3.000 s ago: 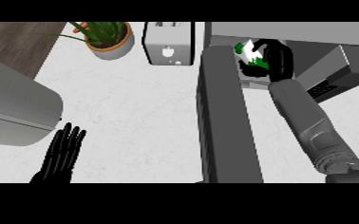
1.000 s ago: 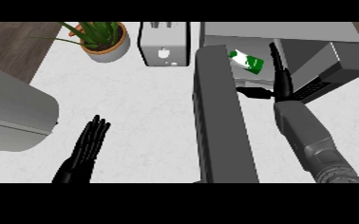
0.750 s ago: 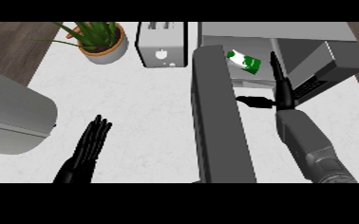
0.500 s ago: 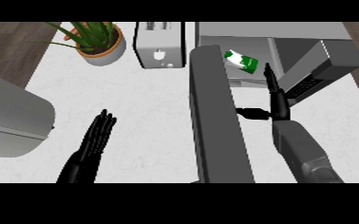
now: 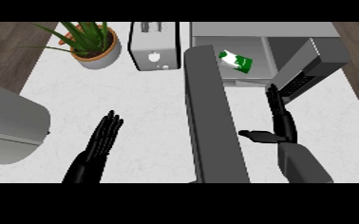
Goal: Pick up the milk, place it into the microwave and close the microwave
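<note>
Both my hands are released, fingers straight, holding nothing: left hand (image 5: 101, 140) low over the desk (image 5: 147, 99), right hand (image 5: 280, 121) just right of the open microwave door (image 5: 210, 123). That door's long axis runs away from me, between the hands. Beyond my right fingertips the milk (image 5: 236, 61) lies tilted inside the microwave (image 5: 280, 28). The door's hinge is hard to make out.

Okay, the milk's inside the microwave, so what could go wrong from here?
The right hand is open on the inner side of the microwave door; swinging the door shut could trap that forearm. The milk carton lies tilted close to the door's hinge end, so the closing door might clip it.
</note>
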`<state>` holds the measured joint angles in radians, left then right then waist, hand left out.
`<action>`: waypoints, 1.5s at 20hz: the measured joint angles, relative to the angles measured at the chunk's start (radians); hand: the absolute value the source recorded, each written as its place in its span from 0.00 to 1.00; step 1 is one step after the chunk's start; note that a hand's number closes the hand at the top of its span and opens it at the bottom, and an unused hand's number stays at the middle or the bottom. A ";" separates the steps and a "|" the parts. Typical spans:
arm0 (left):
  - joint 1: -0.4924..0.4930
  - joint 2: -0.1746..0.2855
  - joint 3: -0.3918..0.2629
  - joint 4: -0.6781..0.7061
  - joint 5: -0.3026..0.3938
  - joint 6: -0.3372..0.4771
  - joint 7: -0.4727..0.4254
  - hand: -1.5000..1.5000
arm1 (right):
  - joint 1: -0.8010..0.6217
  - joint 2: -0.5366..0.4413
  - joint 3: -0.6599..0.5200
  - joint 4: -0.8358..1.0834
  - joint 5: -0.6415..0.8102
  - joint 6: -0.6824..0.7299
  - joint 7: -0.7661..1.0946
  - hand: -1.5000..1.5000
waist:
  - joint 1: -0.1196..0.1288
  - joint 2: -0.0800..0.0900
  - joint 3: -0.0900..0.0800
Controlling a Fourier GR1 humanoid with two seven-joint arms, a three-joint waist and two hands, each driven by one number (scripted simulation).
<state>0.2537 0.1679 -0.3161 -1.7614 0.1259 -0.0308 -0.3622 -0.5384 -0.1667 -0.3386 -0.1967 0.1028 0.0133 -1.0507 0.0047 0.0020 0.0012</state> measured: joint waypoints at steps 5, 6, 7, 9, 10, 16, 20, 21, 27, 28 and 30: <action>-0.036 0.010 -0.036 0.031 -0.034 -0.024 0.043 1.00 | 0.080 0.011 0.003 -0.070 -0.031 0.092 -0.004 0.00 | -0.013 -0.004 -0.001; -0.025 0.010 -0.052 0.038 -0.049 -0.025 0.035 1.00 | 0.096 0.008 0.005 -0.091 -0.038 0.103 0.000 0.00 | -0.014 -0.005 -0.001; -0.019 0.012 -0.061 0.030 -0.063 -0.019 0.046 1.00 | 0.110 0.006 0.009 -0.117 -0.044 0.116 0.007 0.00 | -0.017 -0.007 -0.001; -0.029 0.021 -0.068 0.046 -0.089 -0.020 0.052 1.00 | 0.139 0.003 0.013 -0.166 -0.061 0.138 0.017 0.00 | -0.020 -0.008 -0.001; -0.037 0.027 -0.073 0.061 -0.103 -0.024 0.052 1.00 | 0.159 0.000 0.017 -0.192 -0.067 0.147 0.021 0.00 | -0.023 -0.008 -0.002; -0.113 0.032 -0.150 0.154 -0.239 -0.026 0.067 1.00 | 0.272 -0.017 0.051 -0.363 -0.103 0.194 0.061 0.00 | -0.035 -0.010 -0.003; -0.165 0.001 -0.213 0.219 -0.305 -0.033 0.099 1.00 | 0.367 -0.032 0.074 -0.516 -0.141 0.236 0.105 0.00 | -0.041 -0.010 -0.003; -0.190 -0.012 -0.218 0.247 -0.309 -0.042 0.110 1.00 | 0.393 -0.036 0.082 -0.561 -0.150 0.245 0.118 0.00 | -0.042 -0.010 -0.004; -0.274 -0.114 -0.286 0.390 -0.361 -0.018 0.099 1.00 | 0.580 -0.061 0.102 -0.865 -0.238 0.308 0.223 0.00 | -0.039 -0.008 -0.004; -0.296 -0.125 -0.316 0.411 -0.352 0.010 0.106 1.00 | 0.604 -0.062 0.104 -0.911 -0.254 0.317 0.244 0.00 | -0.040 -0.007 -0.004; -0.340 -0.140 -0.358 0.470 -0.333 0.049 0.095 1.00 | 0.660 -0.066 0.111 -1.000 -0.284 0.340 0.276 0.00 | -0.040 -0.006 -0.004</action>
<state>-0.0864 0.0274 -0.6739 -1.2917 -0.2067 0.0185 -0.2671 0.1214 -0.2330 -0.2278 -1.1969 -0.1808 0.3533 -0.7749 -0.0356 -0.0039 -0.0025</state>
